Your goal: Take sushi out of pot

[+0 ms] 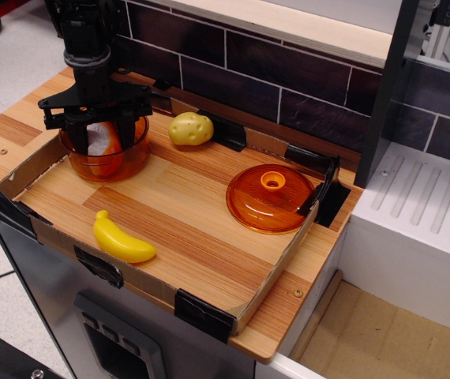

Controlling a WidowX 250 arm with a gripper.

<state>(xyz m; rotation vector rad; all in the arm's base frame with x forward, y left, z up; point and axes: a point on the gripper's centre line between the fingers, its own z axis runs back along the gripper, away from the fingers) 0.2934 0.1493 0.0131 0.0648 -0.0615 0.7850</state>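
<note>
The transparent orange pot [127, 164] stands at the back left of the wooden tray. The sushi [104, 142], a white block with an orange top, stands tilted inside it. My black gripper [100, 134] reaches down from above into the pot. Its fingers [129, 129] are spread, one on each side of the sushi, with gaps that look small. The gripper reads as open. The fingertips are partly hidden behind the pot wall.
A yellow lumpy potato [190, 128] lies to the right of the pot near the back wall. A yellow banana [121, 238] lies near the tray's front edge. The orange domed lid [270, 197] sits at the right. A low cardboard rim [209, 309] surrounds the tray.
</note>
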